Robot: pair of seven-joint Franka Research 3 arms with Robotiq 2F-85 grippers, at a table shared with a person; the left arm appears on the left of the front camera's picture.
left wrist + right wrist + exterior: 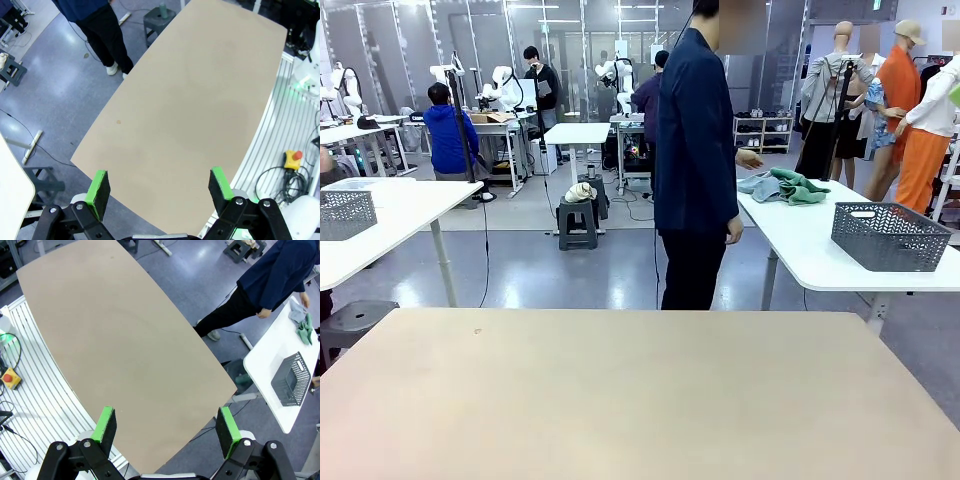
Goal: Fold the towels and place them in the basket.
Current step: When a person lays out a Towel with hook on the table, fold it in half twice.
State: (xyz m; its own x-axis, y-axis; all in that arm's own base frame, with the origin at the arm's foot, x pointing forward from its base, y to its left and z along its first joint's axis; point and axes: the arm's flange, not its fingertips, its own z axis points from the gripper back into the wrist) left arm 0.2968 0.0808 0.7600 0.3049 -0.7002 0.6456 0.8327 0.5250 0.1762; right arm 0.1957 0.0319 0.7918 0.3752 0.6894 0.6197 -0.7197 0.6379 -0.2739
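My left jaws stand wide apart above the bare beige worktop, with nothing between them, and my right jaws are spread just the same. The towels lie in a crumpled heap on a white worktop at the right of the front frame. The basket sits near them, and a person stands just beside the heap.

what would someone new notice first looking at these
A person in a dark blue jacket stands at the far edge of the wide beige table, turned toward a white side table on the right. There light-green towels lie heaped beyond the dark grey basket. The left gripper and right gripper hang open above the beige table.
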